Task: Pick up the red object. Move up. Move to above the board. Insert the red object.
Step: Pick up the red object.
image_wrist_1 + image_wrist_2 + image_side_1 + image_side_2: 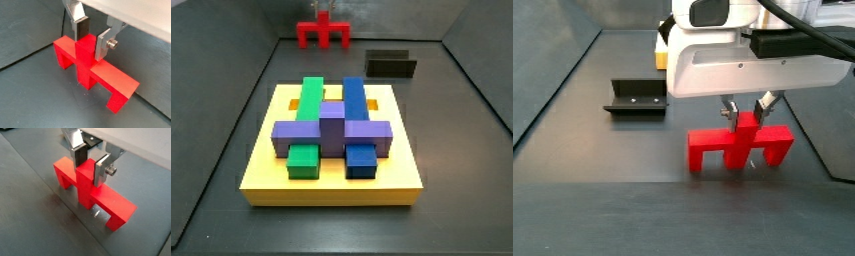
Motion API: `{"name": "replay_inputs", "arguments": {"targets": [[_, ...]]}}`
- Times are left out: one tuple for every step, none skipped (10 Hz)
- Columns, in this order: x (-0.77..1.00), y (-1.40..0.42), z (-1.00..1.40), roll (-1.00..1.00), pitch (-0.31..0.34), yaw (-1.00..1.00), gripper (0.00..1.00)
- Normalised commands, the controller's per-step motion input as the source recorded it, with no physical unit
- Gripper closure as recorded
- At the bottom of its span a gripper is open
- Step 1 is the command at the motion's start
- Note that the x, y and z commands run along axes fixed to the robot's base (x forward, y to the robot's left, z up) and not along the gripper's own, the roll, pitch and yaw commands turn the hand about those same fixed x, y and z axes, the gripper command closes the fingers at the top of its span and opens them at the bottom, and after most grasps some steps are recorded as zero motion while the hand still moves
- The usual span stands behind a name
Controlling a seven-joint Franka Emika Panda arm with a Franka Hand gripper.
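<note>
The red object point(115, 80) stands with its three legs on the dark floor and its stem upright; it shows in both wrist views point(119, 204) and both side views point(325, 35) point(714, 145). My gripper point(91, 46) comes down from above with its silver fingers point(103, 46) against both sides of the stem, shut on it point(90, 174) point(746, 112). The legs have not left the floor. The yellow board point(262, 172) lies nearer in a side view, bearing green, blue and purple blocks. Only the gripper's fingertips show in that view, at the top edge.
The fixture point(392, 65) point(636, 98), a dark bracket, stands on the floor between the red object and the board, off to one side. Grey walls rise around the floor point(567, 60).
</note>
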Motion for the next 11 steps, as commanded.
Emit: {"name": "replay_inputs", "arguments": {"targets": [[0.00,0.00,0.00,0.00,0.000,0.00,1.00],[0.00,0.00,0.00,0.00,0.000,0.00,1.00],[0.00,0.00,0.00,0.00,0.000,0.00,1.00],[0.00,0.00,0.00,0.00,0.000,0.00,1.00],[0.00,0.00,0.00,0.00,0.000,0.00,1.00],[0.00,0.00,0.00,0.00,0.000,0.00,1.00],[0.00,0.00,0.00,0.00,0.000,0.00,1.00],[0.00,0.00,0.00,0.00,0.000,0.00,1.00],[0.00,0.00,0.00,0.00,0.000,0.00,1.00],[0.00,0.00,0.00,0.00,0.000,0.00,1.00],[0.00,0.00,0.00,0.00,0.000,0.00,1.00]]}}
